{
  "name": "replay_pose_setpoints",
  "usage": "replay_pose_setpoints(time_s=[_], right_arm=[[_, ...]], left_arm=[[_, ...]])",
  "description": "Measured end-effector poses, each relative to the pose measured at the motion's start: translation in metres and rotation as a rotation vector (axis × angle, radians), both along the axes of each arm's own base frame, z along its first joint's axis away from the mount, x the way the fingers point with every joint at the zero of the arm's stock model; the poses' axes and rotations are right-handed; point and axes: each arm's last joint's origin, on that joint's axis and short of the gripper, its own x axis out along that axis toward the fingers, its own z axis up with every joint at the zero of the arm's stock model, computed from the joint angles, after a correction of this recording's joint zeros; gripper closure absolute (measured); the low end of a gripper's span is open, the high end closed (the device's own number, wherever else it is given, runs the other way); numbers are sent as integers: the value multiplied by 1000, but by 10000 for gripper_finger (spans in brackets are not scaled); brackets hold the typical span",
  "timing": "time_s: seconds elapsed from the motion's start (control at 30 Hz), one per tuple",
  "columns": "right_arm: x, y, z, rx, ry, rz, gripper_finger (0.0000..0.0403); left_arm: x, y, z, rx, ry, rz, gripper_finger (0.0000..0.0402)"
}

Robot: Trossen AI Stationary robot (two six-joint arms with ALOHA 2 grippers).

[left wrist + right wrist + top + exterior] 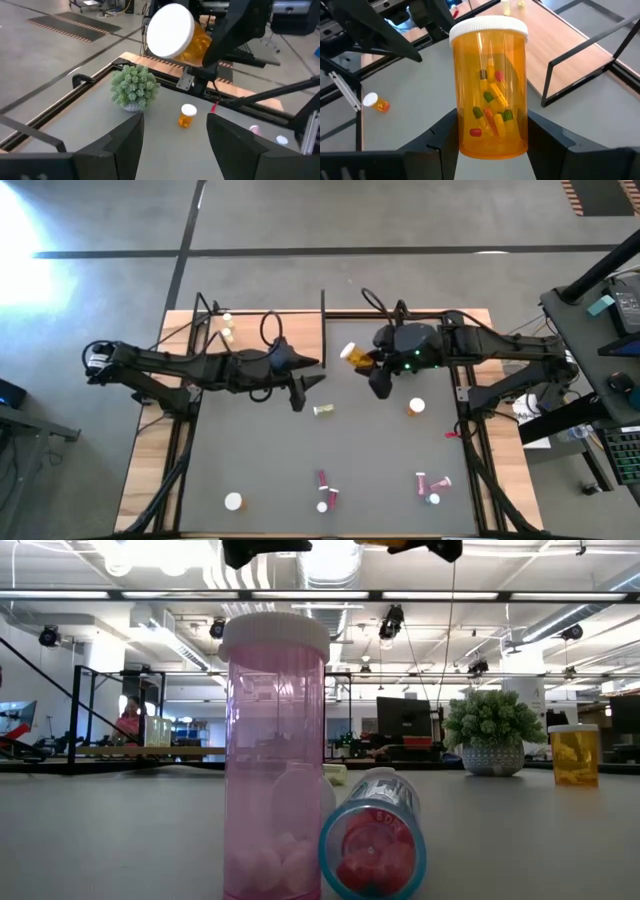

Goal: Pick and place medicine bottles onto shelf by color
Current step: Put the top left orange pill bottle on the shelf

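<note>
My right gripper (368, 363) hangs over the far middle of the grey mat (270, 460), shut on an orange medicine bottle (490, 90) with a white cap and coloured capsules inside. My left gripper (175, 135) is open and holds nothing, raised just left of it (305, 388) and facing that bottle (175, 35). More bottles are on the mat: a yellowish one (323, 410) on its side, an orange one (415, 407) upright, and pink ones (326, 490) near the front. The light-wood shelf (250, 328) at the far left carries two small bottles (227, 326). My right gripper pinches the orange bottle's body near its bottom end (470, 142) between its two fingers (442, 135). The fingers come from the table's right, slanting down. The bottle points on past the fingertips, with its white cap (489, 27) away from the wrist, lifted clear of the mat.
A small green plant (134, 87) in a pale pot stands on the mat near the right arm. A thin black post (323, 310) rises at the shelf's right end. In the low view an upright pink bottle (275, 750) and a lying one (373, 840) stand close to the camera.
</note>
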Motion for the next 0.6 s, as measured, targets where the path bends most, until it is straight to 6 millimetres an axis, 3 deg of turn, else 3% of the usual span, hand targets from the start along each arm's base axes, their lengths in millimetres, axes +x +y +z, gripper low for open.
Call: replay_pose_setpoints(time_s=[0.3,0.6], right_arm=[[11,2,-12,-8,59,75,226],[22,1,-23,-1,105,70,226]], left_arm=[[9,0,12,228,-93,-42,201],[9,1,16,210,-146,-4,201]])
